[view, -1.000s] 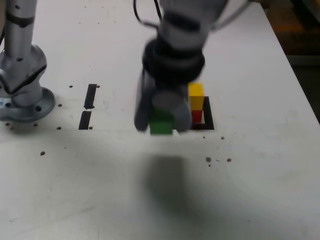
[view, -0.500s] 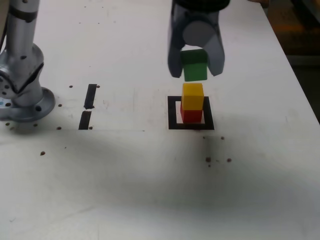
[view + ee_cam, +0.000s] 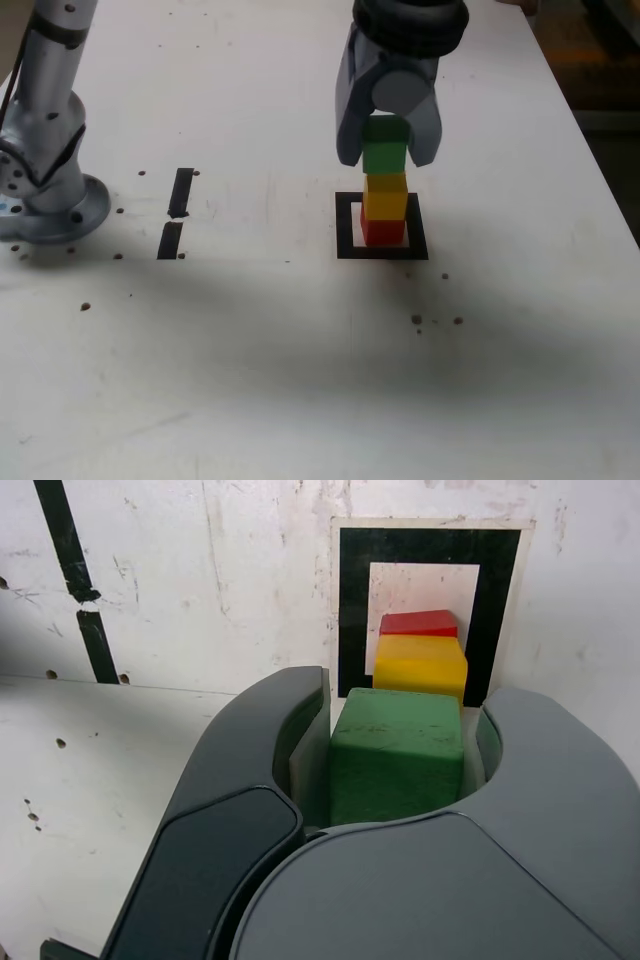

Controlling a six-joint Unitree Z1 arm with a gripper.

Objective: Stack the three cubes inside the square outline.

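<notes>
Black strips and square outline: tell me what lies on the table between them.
Nothing: in the exterior view, bare white table lies between the black strips and the square outline.

exterior view evenly lit, soft grey shadow across lower tabletop (image 3: 260, 330), no hard glare, wrist view sharp on tabletop, darker toward lower-left corner

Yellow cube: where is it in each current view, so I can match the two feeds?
Exterior view: right of centre, directly below the green cube as pictured; yellow cube.
Wrist view: right of centre, above mid-height in the picture, between the red cube and the green one.
Shared landmark: the black square outline.
</notes>
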